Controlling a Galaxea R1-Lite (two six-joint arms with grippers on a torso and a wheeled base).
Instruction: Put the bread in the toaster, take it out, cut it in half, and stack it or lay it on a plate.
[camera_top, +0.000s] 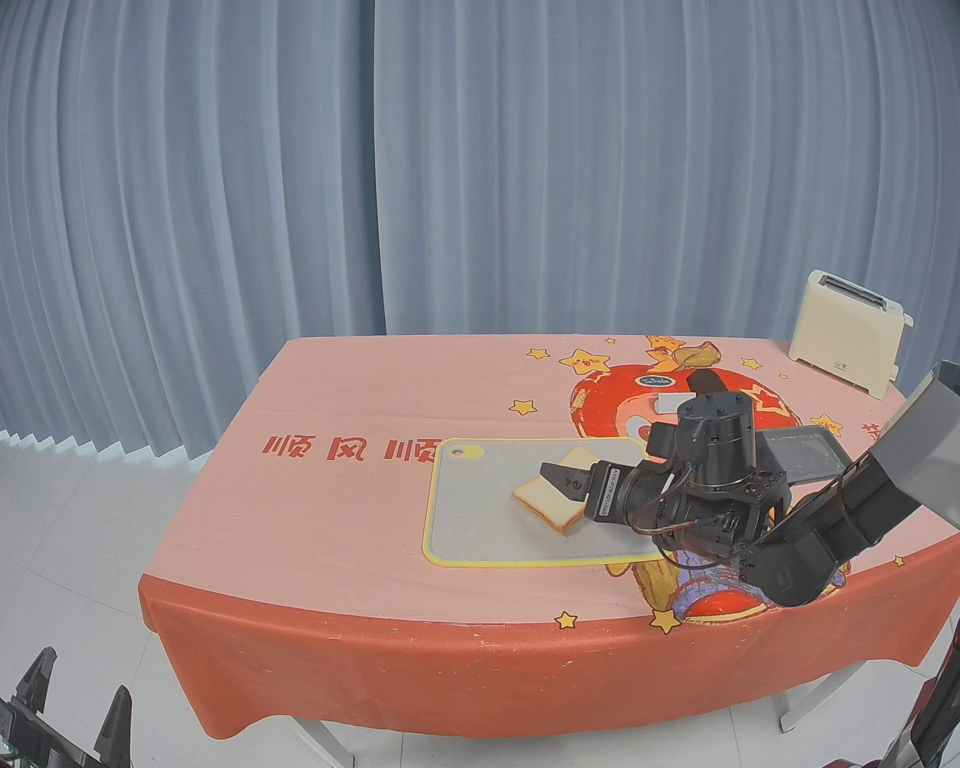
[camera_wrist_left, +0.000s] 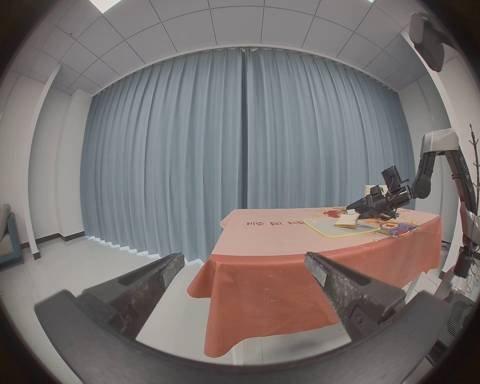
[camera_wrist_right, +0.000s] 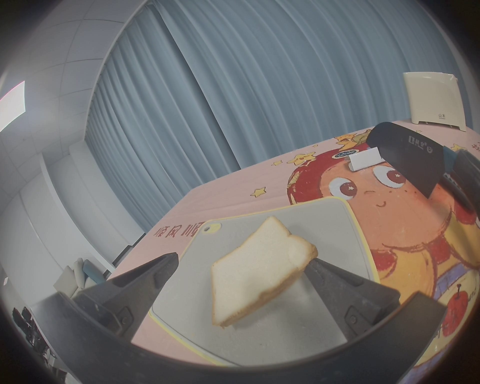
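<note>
Pale bread (camera_wrist_right: 255, 280) lies tilted on the board (camera_wrist_right: 330, 225), between the wide-spread fingers of the right gripper (camera_wrist_right: 240, 262), one corner touching a fingertip (camera_wrist_right: 330, 277). Beyond that gripper we see the knife (camera_wrist_right: 412, 155), and farther off the toaster (camera_wrist_right: 434, 97). Our left gripper (camera_wrist_left: 243, 260) hangs well apart from the table (camera_wrist_left: 280, 230), its fingers also wide.

The desk (camera_top: 330, 400) is lying bare from its left edge to the cutting board (camera_top: 470, 520), leaving room to come in there. The right arm (camera_top: 820, 520) is stretching low over the board's right side, barring it, its hand (camera_top: 562, 480) spreading around the tilted bread (camera_top: 545, 503). The knife (camera_wrist_right: 410, 152) is resting beyond the board, probably under that arm. The toaster (camera_top: 848, 330) is standing well apart at the far right corner.
</note>
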